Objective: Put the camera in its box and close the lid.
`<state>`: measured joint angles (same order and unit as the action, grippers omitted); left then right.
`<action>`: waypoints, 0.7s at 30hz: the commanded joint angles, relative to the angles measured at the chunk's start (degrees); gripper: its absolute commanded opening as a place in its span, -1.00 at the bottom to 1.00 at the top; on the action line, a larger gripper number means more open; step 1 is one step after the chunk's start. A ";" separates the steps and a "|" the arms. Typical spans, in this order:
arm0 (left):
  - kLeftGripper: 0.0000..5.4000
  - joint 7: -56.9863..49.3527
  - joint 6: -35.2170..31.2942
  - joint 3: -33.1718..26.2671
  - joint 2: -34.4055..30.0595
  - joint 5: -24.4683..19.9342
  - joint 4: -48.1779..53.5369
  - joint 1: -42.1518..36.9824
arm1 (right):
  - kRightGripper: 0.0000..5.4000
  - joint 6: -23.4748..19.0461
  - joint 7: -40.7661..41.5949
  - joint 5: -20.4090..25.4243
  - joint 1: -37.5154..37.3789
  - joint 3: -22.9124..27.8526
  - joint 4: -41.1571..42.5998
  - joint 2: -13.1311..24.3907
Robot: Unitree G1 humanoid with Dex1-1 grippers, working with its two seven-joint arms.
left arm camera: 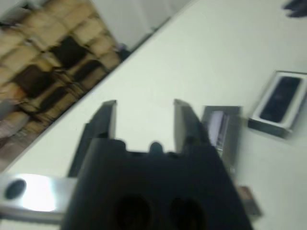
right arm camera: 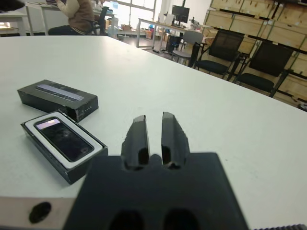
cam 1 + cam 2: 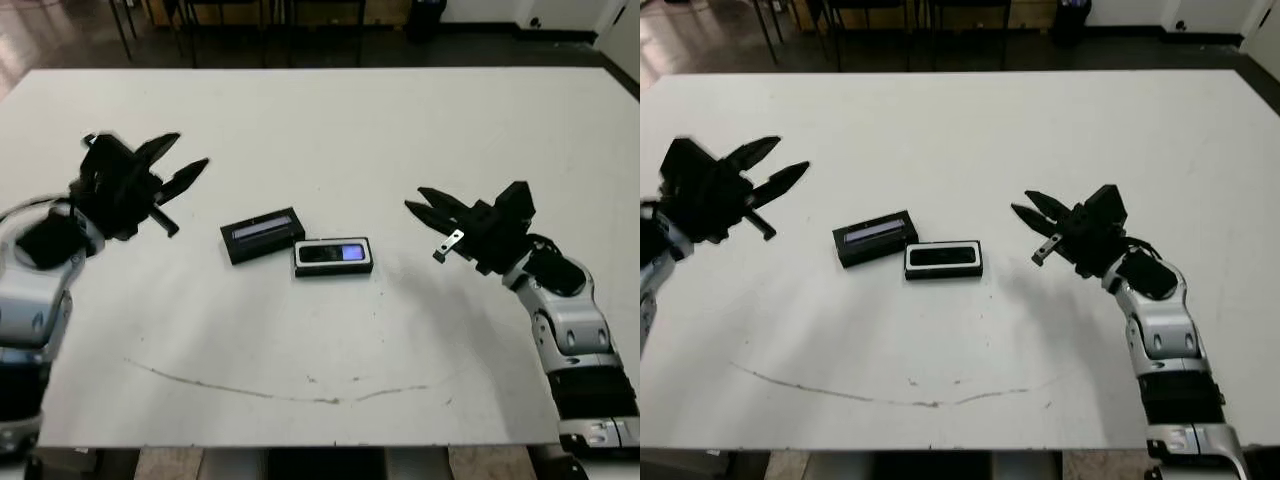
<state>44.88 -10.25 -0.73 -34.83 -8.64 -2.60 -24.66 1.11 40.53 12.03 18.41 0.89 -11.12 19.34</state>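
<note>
White tabletop is filling my view. My left gripper (image 3: 185,165) is hovering with jaws parted at nine o'clock; my right gripper (image 2: 154,125), jaws nearly together and empty, at three. Between them, the camera (image 3: 333,253) is lying inside the box (image 3: 334,269). Touching its ten o'clock corner, the lid (image 3: 262,234) is waiting, not yet fitted.

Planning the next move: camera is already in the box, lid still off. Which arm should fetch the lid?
Left, probably. The lid lies on the left side of the box, nearer the left end effector, which is open. The right end effector would have to reach across the box.
</note>
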 commanded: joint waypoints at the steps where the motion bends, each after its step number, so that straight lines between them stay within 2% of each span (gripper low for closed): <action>1: -0.07 6.73 0.30 3.60 -1.45 0.48 -7.67 -4.74 | -1.00 -0.10 -0.05 -0.27 -0.73 0.27 -1.30 1.01; 7: 0.46 15.48 2.54 8.82 0.48 1.46 -19.17 -11.36 | -1.00 -2.00 0.61 0.79 -0.95 0.53 -1.02 1.81; 13: 0.99 23.67 11.52 13.69 2.97 4.44 -31.87 -16.38 | -1.00 -2.47 0.68 0.76 -0.77 0.34 -1.37 2.31; 17: 0.99 26.36 19.40 15.22 4.50 6.68 -39.50 -18.22 | -1.00 -3.01 0.15 0.20 -1.11 -0.04 -0.31 2.43; 21: 0.99 27.74 21.62 15.20 5.74 7.31 -44.16 -18.55 | -1.00 -2.61 0.25 -0.26 -1.13 -0.39 -0.49 2.54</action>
<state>71.89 10.96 14.07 -29.39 -2.03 -44.97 -43.13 -0.92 40.63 12.44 18.12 0.94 -11.25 20.99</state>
